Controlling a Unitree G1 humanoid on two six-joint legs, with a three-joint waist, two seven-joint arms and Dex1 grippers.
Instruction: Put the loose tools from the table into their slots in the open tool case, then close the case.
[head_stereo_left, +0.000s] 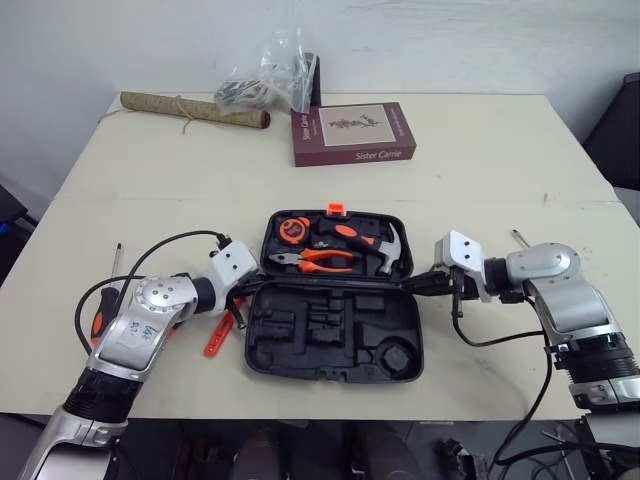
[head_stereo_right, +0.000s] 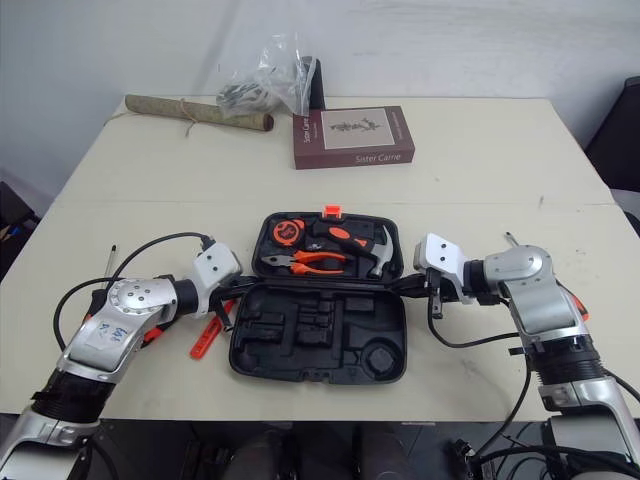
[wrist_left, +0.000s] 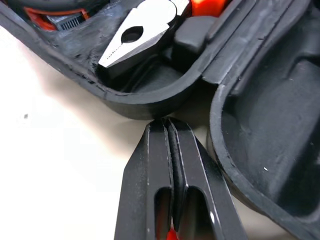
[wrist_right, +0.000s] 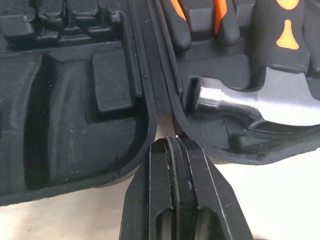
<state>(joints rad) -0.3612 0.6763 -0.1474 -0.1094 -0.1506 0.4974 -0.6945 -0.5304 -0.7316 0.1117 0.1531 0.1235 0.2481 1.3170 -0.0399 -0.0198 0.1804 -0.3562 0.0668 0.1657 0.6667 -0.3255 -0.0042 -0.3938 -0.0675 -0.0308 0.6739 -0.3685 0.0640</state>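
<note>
2 head eyes above table (head_stereo_left: 500, 150); 2 wrist cameras near tool case (wrist_left: 260, 100)

Left gripper (head_stereo_left: 238, 303): fingers (wrist_left: 155, 165) pressed together, nothing seen between the tips, wrist pointing toward 3 o'clock, elbow bent. Right gripper (head_stereo_left: 428, 284): fingers (wrist_right: 160, 175) pressed together, wrist pointing toward 9 o'clock.

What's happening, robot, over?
Both shut: left gripper, right gripper, at hinge ends of tool case. Case open; pliers, hammer slotted. Loose by left arm: screwdriver, orange tool.
</note>
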